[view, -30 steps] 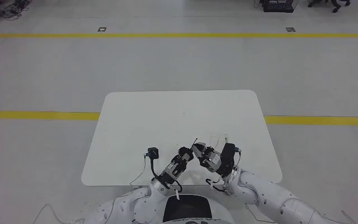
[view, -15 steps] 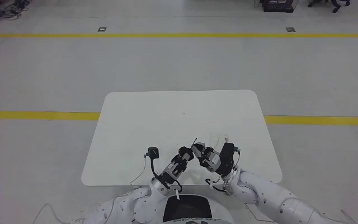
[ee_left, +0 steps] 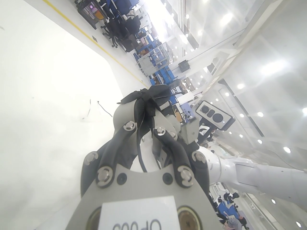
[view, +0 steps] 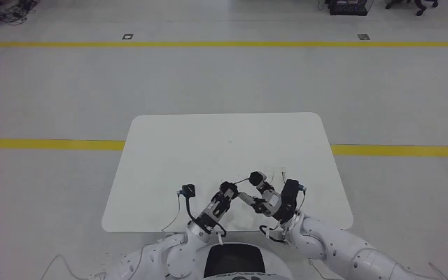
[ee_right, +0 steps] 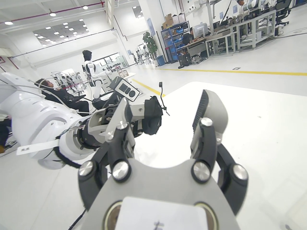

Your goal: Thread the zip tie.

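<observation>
A thin black zip tie sticks up from the black padded fingertips of my left gripper, which is shut on it well above the white table. In the left wrist view the strap runs down between those shut fingers. My right gripper stands open right beside it, facing the tie, one ribbed finger on each side, with nothing between them. In the top view both grippers, left and right, sit close together near the table's front edge.
A few small thin pieces lie on the table just beyond the right gripper. The far and left parts of the tabletop are bare. The table's front edge runs close under both wrists.
My right gripper's fingers have spread open and it has drawn slightly back from the left gripper. The left gripper has shifted a little left, still holding the zip tie.
</observation>
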`<state>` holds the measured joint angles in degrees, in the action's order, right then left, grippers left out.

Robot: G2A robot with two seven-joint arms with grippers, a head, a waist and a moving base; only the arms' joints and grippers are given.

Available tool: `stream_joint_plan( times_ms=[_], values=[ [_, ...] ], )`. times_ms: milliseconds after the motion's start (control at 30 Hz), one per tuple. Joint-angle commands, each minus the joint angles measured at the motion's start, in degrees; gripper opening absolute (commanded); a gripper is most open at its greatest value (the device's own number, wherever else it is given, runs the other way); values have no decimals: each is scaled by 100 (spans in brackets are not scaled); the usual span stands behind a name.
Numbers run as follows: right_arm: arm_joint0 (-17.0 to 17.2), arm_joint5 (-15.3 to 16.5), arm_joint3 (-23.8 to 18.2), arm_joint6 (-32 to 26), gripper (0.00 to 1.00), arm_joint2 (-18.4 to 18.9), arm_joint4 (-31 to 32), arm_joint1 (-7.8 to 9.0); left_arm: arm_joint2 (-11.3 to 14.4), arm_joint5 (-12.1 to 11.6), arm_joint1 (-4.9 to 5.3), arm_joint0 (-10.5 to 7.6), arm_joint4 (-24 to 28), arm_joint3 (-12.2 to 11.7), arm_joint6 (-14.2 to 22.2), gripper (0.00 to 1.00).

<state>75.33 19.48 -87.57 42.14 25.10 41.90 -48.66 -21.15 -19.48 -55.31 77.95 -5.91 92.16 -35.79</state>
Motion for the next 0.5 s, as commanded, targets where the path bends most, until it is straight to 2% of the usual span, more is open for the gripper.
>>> stream_joint_plan(
  times_ms=[0, 333, 400, 467],
  values=[
    [-67, 0, -79, 20, 100, -143, -193, 61, -35, 0, 5, 9, 124, 41, 63, 0],
    [-58, 0, -89, 2, 100, -142, -215, 58, -91, 5, 9, 28, 281, 67, 157, 0],
    [-29, 0, -146, -104, 100, -106, -433, 52, -175, 0, 4, 49, 386, 64, 229, 0],
    [-48, 0, -232, -198, 100, -122, -762, 94, -286, 0, 24, 109, 505, 160, 326, 0]
  ],
)
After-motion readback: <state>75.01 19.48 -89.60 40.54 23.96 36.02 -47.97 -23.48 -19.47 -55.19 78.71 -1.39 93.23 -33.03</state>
